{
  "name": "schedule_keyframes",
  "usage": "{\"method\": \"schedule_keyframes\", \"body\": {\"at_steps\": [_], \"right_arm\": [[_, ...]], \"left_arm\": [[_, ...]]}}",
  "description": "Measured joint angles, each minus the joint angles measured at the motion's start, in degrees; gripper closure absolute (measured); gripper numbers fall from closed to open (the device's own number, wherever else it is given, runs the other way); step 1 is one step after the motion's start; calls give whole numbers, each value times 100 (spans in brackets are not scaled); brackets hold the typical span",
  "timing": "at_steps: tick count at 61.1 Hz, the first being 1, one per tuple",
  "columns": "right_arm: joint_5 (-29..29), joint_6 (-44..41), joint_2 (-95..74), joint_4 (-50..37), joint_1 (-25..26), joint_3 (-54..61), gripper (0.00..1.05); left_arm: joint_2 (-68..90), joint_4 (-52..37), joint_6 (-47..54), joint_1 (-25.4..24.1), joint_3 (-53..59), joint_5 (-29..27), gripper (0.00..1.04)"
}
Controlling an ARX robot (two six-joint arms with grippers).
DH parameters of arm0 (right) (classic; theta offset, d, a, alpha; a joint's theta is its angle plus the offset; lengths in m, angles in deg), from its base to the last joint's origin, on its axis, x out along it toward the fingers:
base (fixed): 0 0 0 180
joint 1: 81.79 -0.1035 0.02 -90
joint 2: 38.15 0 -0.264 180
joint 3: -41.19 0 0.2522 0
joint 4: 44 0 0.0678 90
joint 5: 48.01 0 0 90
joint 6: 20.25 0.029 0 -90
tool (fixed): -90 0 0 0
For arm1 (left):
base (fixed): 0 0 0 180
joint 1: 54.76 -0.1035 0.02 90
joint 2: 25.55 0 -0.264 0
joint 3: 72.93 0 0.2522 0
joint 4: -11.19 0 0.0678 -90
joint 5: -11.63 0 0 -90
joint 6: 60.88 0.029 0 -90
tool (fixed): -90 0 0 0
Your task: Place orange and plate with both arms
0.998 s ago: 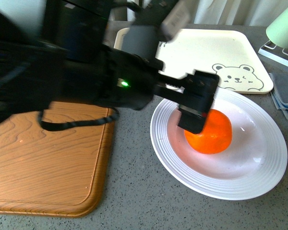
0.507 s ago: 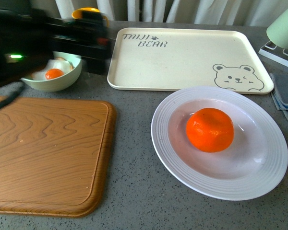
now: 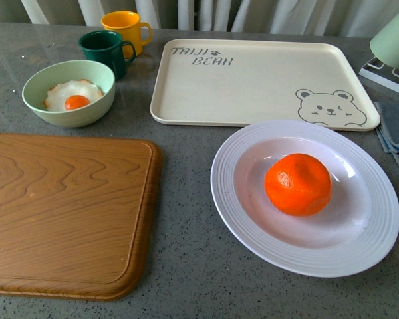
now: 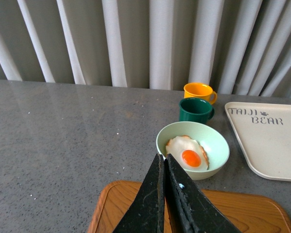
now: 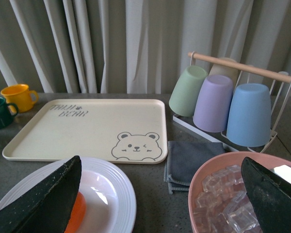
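Observation:
The orange [image 3: 298, 184] sits in the hollow of the white ridged plate [image 3: 239, 226] on the grey table, right of centre in the front view. Neither arm shows in the front view. In the right wrist view the plate [image 5: 117, 194] shows with a sliver of the orange [image 5: 75, 217] beside one finger; my right gripper [image 5: 161, 194] is open and empty above the table. In the left wrist view my left gripper [image 4: 163, 158] is shut and empty, over the far edge of the wooden board [image 4: 242, 213].
A wooden cutting board [image 3: 60, 212] lies at the left. A pale green bowl [image 3: 36, 100] with a fried egg, a green mug [image 3: 106, 50] and a yellow mug [image 3: 126, 26] stand behind it. A cream bear tray [image 3: 253, 80] lies behind the plate. A pink bowl of ice [image 5: 203, 179], a grey cloth [image 5: 184, 160] and racked cups [image 5: 213, 102] stand at the right.
The left arm, which was over the plate at the orange, has swung left and left the front view. The orange stays in the plate, shifted slightly right.

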Motion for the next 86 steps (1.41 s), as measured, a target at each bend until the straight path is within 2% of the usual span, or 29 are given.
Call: {"method": "schedule_keyframes", "body": {"at_steps": [38,86], "right_arm": [[0,0,0,0,0,0,9],[0,0,0,0,0,0,9]], "left_arm": [[-2693,2376,4,-24,168,37,103],[-4253,3910,2,-24,170,37,103]]}}
